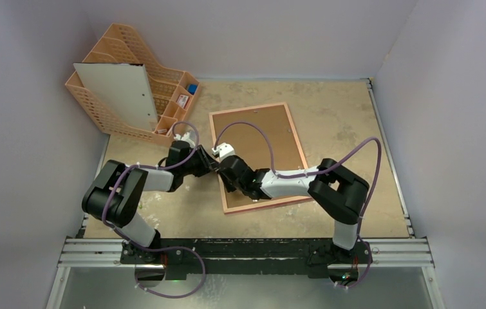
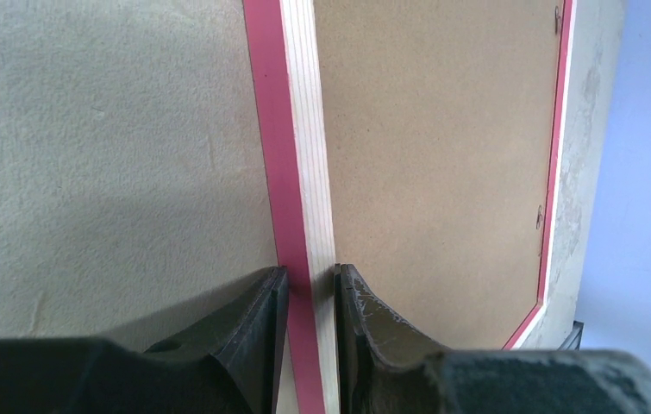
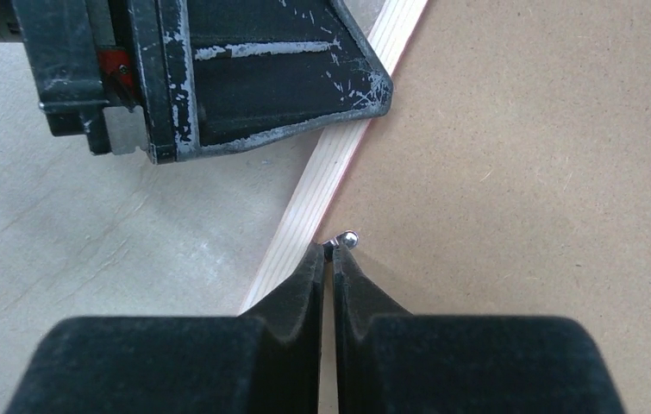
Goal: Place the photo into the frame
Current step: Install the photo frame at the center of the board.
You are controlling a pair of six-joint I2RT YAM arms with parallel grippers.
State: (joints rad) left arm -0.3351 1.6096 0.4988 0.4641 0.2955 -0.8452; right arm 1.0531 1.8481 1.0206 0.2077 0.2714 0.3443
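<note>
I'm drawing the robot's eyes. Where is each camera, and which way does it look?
Top camera: high behind the robot, looking down at the table; left arm, right arm and frame show.
Left wrist: on the left arm, looking along the left pincer, clamped on the frame's edge.
Right wrist: on the right arm, looking past its shut right pincer at the brown board.
Both wrist views share the frame's wooden edge and board.

Speckled beige bench (image 1: pixel 343 122). At its far left, an orange lattice desk organiser (image 1: pixel 119 40) with a white panel (image 1: pixel 124 93) propped against it. A brown backing board (image 1: pixel 285 141) lies flat mid-bench.
</note>
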